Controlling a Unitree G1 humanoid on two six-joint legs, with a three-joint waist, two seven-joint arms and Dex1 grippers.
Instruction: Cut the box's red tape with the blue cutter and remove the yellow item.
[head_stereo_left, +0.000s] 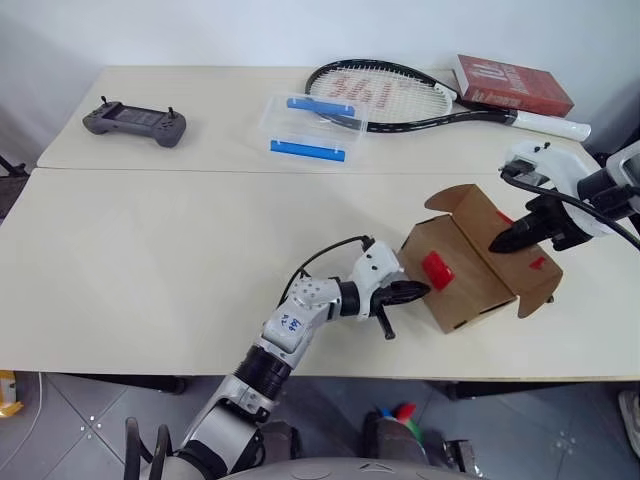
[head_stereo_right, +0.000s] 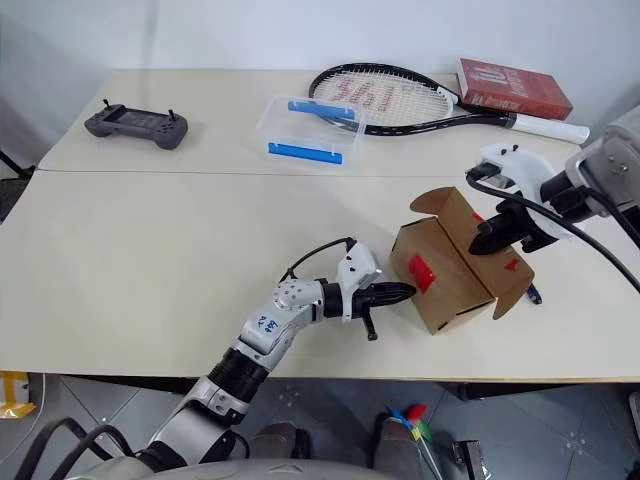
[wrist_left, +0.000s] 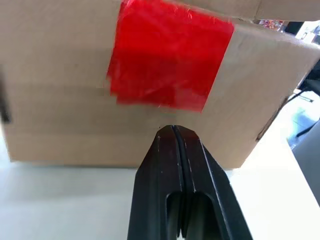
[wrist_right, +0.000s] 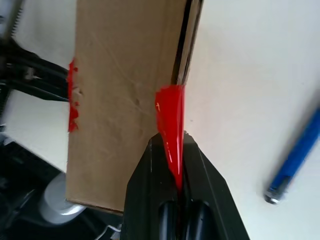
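The brown cardboard box (head_stereo_left: 470, 280) lies on the table's front right, its flaps partly open. A patch of red tape (head_stereo_left: 437, 270) sits on the face towards my left arm. My left gripper (head_stereo_left: 422, 290) is shut and empty, its tip pressing that face just below the patch (wrist_left: 167, 60). My right gripper (head_stereo_left: 497, 244) reaches down over the box's top and is shut on a strip of red tape (wrist_right: 170, 120) at a flap's edge. The blue cutter (wrist_right: 295, 157) lies loose on the table beside the box. The yellow item is in view below the table, at the far left.
At the back of the table lie a tennis racket (head_stereo_left: 385, 95), a red book (head_stereo_left: 513, 85), a clear container with blue clips (head_stereo_left: 312, 127) and a grey controller (head_stereo_left: 135, 123). The box is close to the table's front edge (head_stereo_left: 400, 377).
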